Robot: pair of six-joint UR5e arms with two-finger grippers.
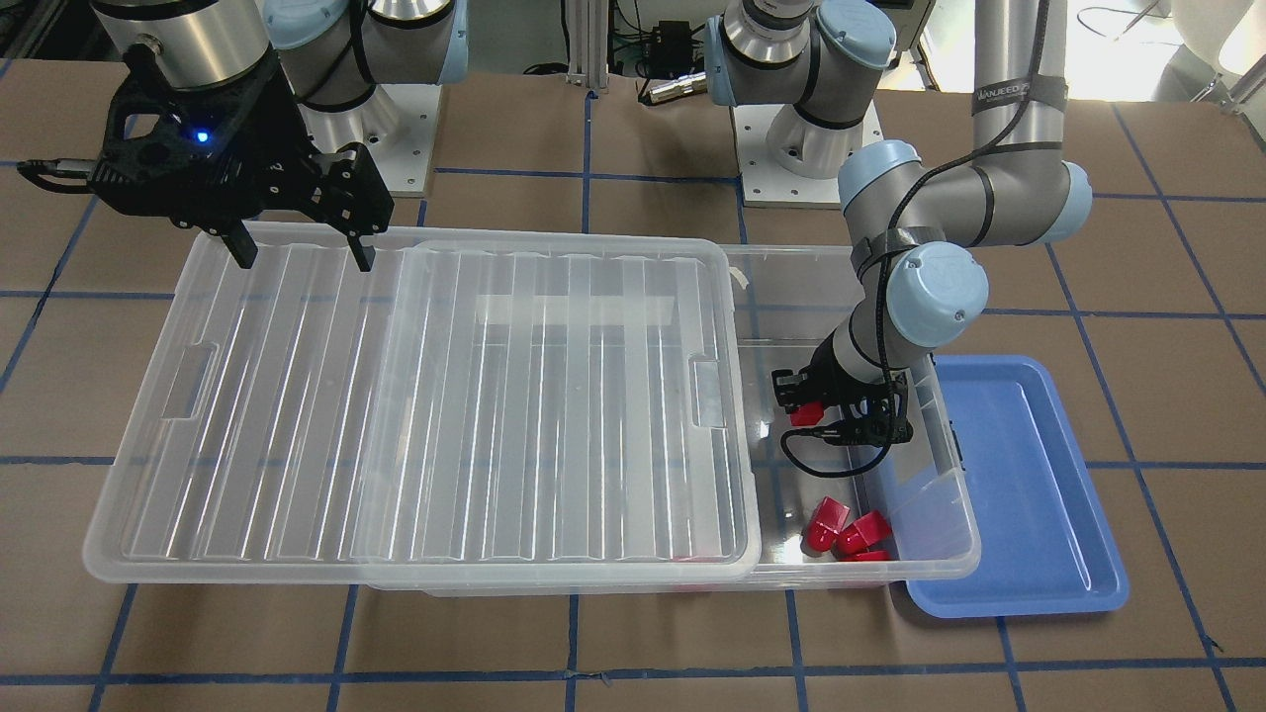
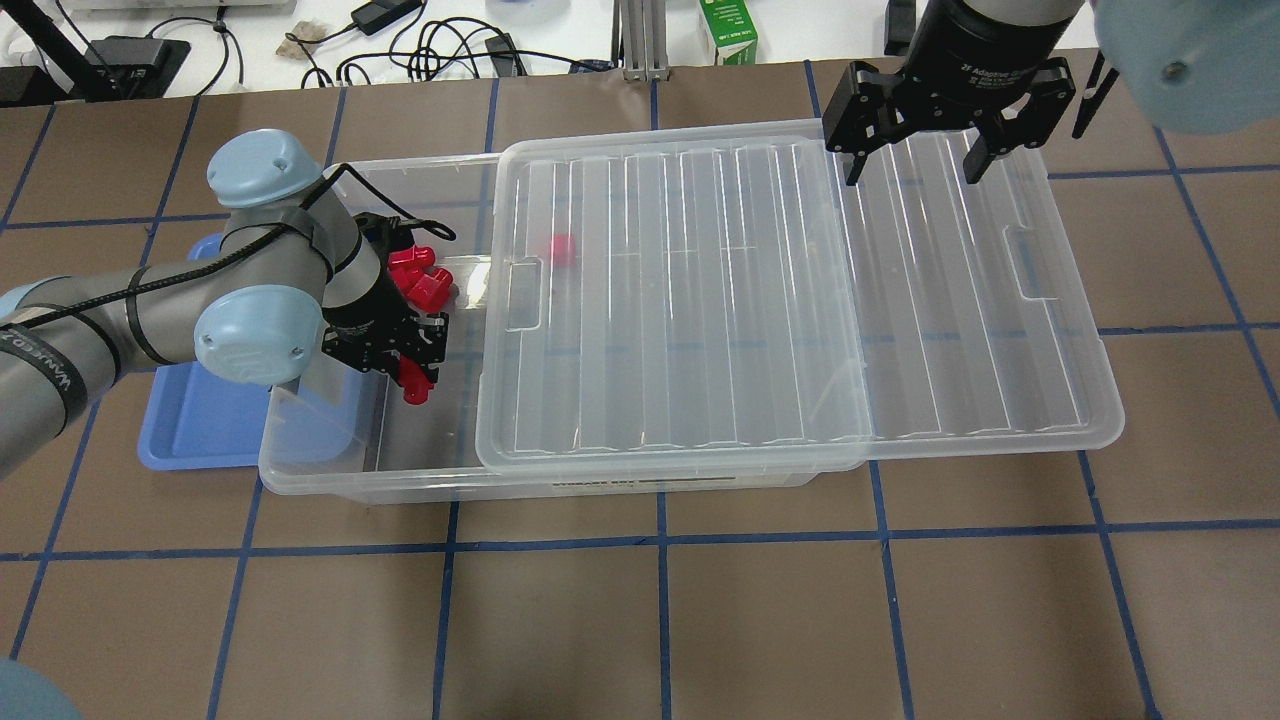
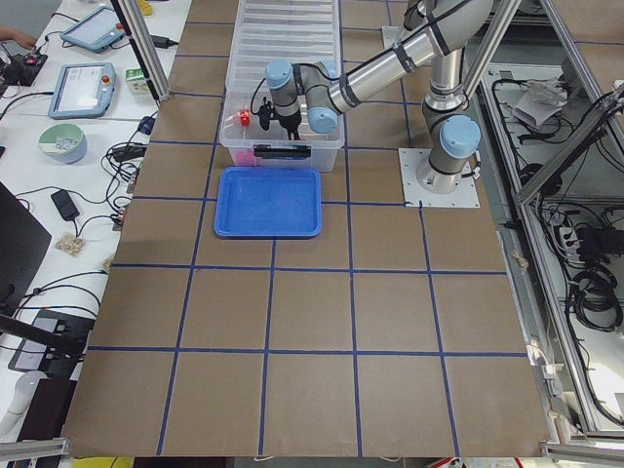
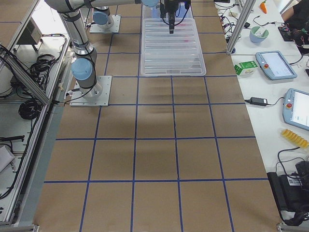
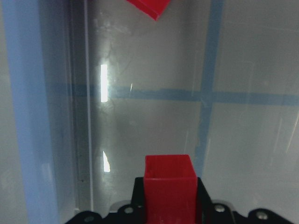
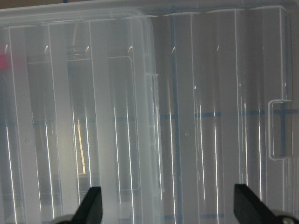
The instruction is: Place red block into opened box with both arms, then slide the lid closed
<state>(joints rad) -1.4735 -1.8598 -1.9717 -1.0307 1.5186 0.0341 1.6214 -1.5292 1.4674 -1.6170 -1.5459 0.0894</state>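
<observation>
Most of box [image 2: 400,482] under lid [image 2: 700,300]

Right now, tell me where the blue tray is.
In the overhead view the blue tray lies at the left, just outside the clear box at its uncovered end, on the robot's left side.

Lid [image 2: 760,300] over right of box [image 2: 400,480]; blocks [image 2: 428,288] inside left end; tray [image 2: 200,425] seemingly abuts.
</observation>
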